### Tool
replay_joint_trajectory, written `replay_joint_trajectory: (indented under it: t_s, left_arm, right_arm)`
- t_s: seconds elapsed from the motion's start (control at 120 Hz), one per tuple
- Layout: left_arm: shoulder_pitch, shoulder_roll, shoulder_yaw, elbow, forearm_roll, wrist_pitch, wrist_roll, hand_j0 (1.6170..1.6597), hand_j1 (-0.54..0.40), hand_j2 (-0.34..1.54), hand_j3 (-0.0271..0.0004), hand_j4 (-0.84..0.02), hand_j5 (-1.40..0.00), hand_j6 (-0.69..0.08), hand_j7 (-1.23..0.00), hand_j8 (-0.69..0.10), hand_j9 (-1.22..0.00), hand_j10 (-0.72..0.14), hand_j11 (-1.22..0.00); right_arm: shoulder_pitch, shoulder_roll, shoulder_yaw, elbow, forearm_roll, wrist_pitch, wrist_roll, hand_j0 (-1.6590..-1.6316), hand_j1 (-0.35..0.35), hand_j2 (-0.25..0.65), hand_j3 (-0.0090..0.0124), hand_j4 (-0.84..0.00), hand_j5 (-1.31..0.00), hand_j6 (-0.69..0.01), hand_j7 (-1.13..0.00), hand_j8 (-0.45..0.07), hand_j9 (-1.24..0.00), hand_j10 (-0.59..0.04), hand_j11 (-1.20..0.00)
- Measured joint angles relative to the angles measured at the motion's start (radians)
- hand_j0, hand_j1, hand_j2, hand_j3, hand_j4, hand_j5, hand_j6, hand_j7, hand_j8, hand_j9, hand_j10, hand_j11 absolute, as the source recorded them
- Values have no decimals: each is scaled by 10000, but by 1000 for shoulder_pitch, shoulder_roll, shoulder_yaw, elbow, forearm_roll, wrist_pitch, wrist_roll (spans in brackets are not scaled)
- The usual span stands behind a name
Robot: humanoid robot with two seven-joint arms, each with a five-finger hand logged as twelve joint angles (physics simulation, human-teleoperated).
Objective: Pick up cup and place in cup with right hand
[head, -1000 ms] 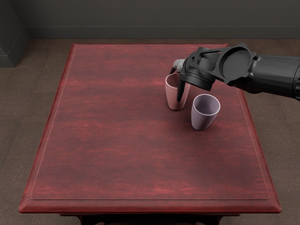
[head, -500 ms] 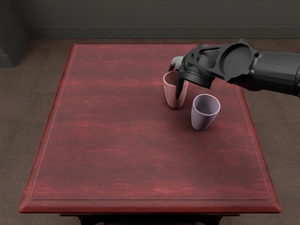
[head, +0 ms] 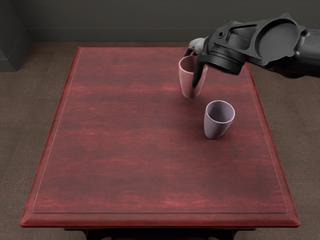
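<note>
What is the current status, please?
Right robot hand grasping pink cup, apparently off the table. Purple cup upright, nothing seen blocking its mouth. Left robot hand out of view.

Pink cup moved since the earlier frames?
Yes. The pink cup is higher in the view, nearer the table's far edge, and farther from the purple cup, which hasn't moved.

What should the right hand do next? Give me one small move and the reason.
Probably ease the pink cup sideways toward the purple cup, keeping it upright and high enough to clear the rim. The right hand grips the pink cup, which looks raised off the table but is not over the purple cup, whose mouth faces up, unobstructed.
</note>
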Motion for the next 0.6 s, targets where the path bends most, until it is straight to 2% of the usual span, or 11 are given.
replay_joint_trajectory:
  t_s: [0.1,0.417,0.6]
  left_arm:
    - [0,0,0,0,0,0,0,16581,3490,0,0,1,0,1,0,1,0,1,0]
    - [0,0,0,-1,0,0,0,16581,3490,0,0,0,0,0,0,0,0,1,0]
    - [2,0,0,-1,0,0,0,16581,3490,0,0,0,0,0,0,0,0,0,0]
  right_arm:
    - [28,-24,0,27,2,1,0,-16519,598,-1272,-5,-4308,-6082,-3013,-5975,-2782,-6133,-4273,-6153]
    - [101,-148,0,171,5,-16,1,-16524,844,-891,-3,-4119,-6176,-2845,-6028,-2616,-6255,-4115,-6321]
    - [120,-226,1,250,3,-22,1,-16523,887,-843,-3,-4058,-6223,-2786,-6054,-2546,-6304,-4047,-6381]
